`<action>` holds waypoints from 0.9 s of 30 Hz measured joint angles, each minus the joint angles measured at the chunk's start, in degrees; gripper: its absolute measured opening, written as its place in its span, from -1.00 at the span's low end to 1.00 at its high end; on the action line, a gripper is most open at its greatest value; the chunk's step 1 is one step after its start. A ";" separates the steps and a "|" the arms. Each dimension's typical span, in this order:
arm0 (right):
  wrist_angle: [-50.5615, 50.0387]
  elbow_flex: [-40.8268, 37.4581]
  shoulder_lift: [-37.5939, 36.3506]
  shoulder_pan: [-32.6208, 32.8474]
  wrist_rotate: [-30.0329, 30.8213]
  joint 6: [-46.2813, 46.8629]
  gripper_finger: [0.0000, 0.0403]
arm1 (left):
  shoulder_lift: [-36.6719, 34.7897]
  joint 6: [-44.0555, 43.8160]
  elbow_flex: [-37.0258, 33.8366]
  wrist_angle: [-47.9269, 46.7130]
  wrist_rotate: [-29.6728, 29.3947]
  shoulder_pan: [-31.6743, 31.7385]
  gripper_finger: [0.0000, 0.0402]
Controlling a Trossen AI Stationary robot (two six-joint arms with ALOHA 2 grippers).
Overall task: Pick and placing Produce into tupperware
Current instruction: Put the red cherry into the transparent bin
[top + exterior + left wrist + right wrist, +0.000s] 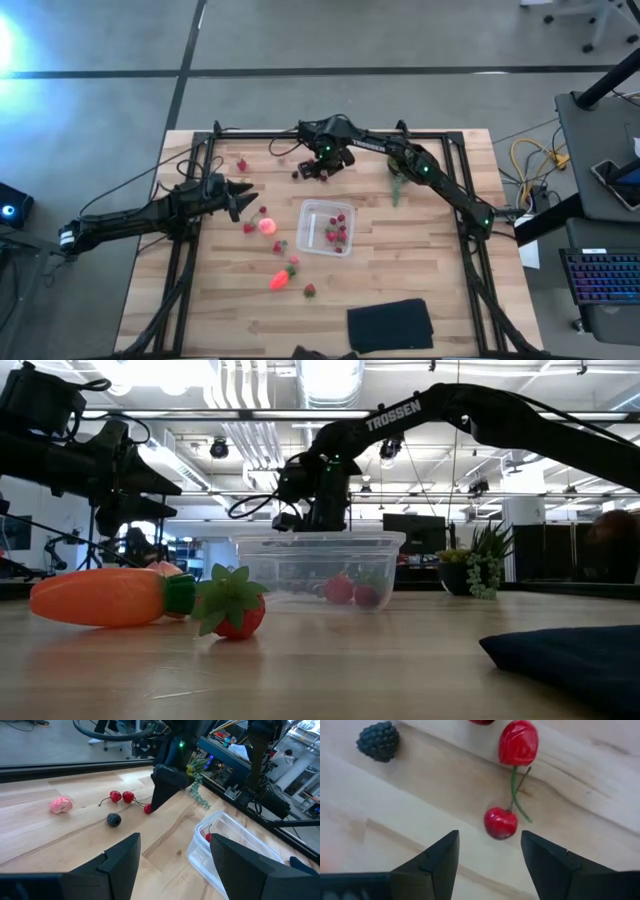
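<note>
Above a stemmed cherry (501, 822), right end effector (490, 852) fingers apart, blackberry (378, 741) beside, left end effector (172, 860) also apart.

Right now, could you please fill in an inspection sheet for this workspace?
Surface: light wooden table, dry, no spills seen.
Job's things: clear squarish plastic container mid-table with a few red berries inside; orange carrot-shaped piece, strawberry and pink-orange round fruit outside it; stemmed red cherries and a dark blackberry near the far edge.
Clutter: black folded cloth; green plant sprig.
Grippers: right gripper open, low over a cherry; left gripper open, empty, left of the container.
Cables: yellow coil off the table's right.
Surroundings: keyboard at right; a person far off.
</note>
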 joint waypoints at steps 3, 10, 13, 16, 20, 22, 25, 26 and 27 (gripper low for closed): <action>-0.19 0.00 -0.02 -0.35 -1.55 0.78 0.02 | -0.02 0.00 0.00 0.02 0.00 -0.02 0.13; -0.27 0.00 -0.09 -2.07 -4.37 1.82 0.02 | 0.00 0.00 0.00 0.00 -0.01 -0.02 0.13; -0.18 0.00 -0.09 -2.89 -3.99 1.79 0.02 | -0.02 -0.02 0.00 0.00 0.01 -0.02 0.13; -0.20 0.00 -0.09 -3.02 -4.03 0.97 0.02 | 0.02 0.00 0.00 0.01 -0.01 -0.02 0.13; -0.17 0.00 -0.09 -1.68 -1.00 -1.10 0.02 | -0.02 0.00 0.00 0.02 -0.01 -0.02 0.13; -0.15 0.00 -0.09 -0.88 1.95 -2.63 0.02 | -0.02 -0.02 0.00 0.02 -0.01 -0.02 0.13; -0.13 0.00 -0.09 0.14 6.72 -4.20 0.02 | 0.02 0.00 0.00 0.00 0.00 -0.02 0.13; -0.07 -0.01 -0.09 0.30 7.72 -4.29 0.02 | 0.02 0.00 0.00 0.00 -0.01 -0.02 0.13; 0.04 -0.03 -0.09 0.39 8.55 -4.41 0.02 | 0.02 0.00 0.00 0.02 0.01 -0.02 0.13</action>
